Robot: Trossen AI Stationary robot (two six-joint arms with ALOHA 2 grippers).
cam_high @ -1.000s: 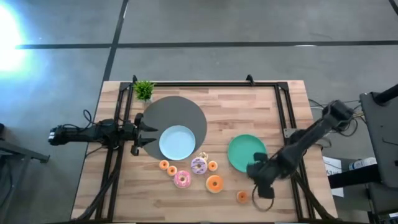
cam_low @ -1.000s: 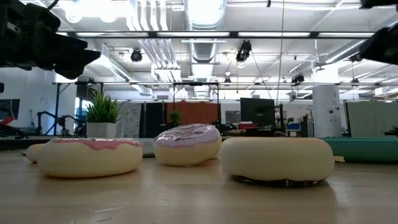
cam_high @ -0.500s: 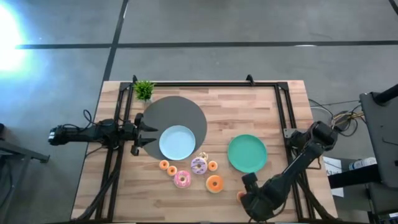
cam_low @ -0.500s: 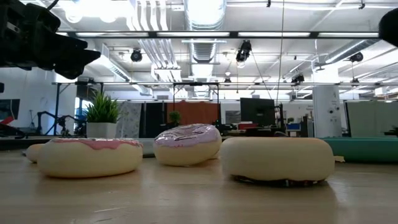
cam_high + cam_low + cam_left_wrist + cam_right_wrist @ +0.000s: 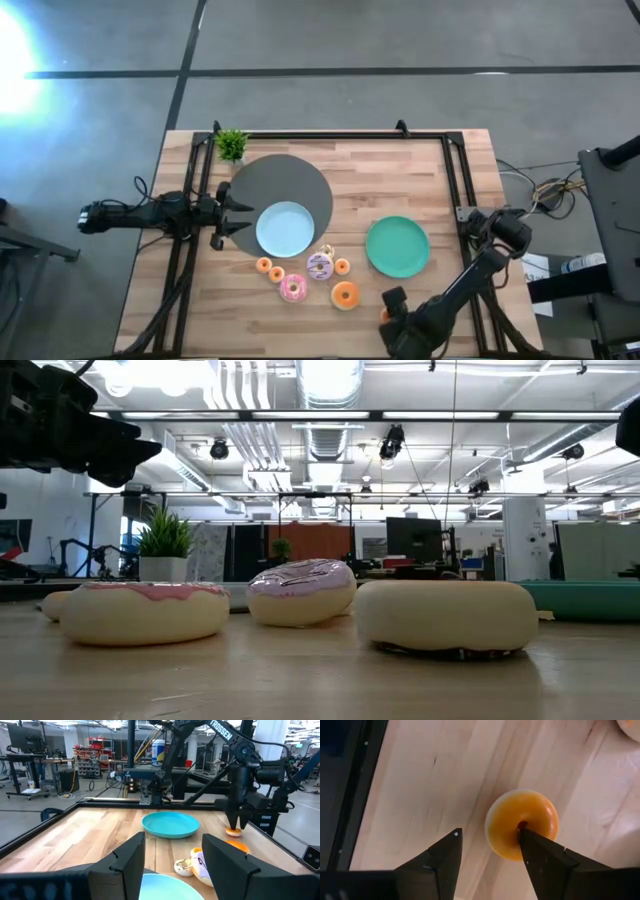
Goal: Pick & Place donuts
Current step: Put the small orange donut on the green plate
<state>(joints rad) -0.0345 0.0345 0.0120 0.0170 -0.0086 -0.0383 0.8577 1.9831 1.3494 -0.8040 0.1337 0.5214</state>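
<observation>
Several toy donuts lie on the wooden table near its front: a pink one (image 5: 293, 288), a lilac one (image 5: 320, 265), an orange one (image 5: 345, 295) and small orange ones (image 5: 264, 265). One small orange donut (image 5: 521, 824) lies apart at the front right. My right gripper (image 5: 488, 832) is open right above it, pointing down; one finger stands over the donut's hole, the other beside its rim. It also shows in the high view (image 5: 393, 322). My left gripper (image 5: 235, 215) is open and empty beside the light-blue plate (image 5: 285, 228). My right gripper comes at the small orange donut from above, pointing down, with one fingertip (image 5: 524, 836) over the hole (image 5: 522, 825) and the other outside the rim. The donut lies flat on the table. I cannot tell whether a finger touches it.
A green plate (image 5: 397, 246) lies at the right, behind my right gripper. The light-blue plate lies on a round grey mat (image 5: 290, 185). A small potted plant (image 5: 232, 145) stands at the far left corner. A black frame (image 5: 330, 135) runs along the table's edges.
My right gripper has gone from beside the green plate toward the table's near edge and down, and now stands over the small orange donut at the front right. The donuts have stayed where they were.
</observation>
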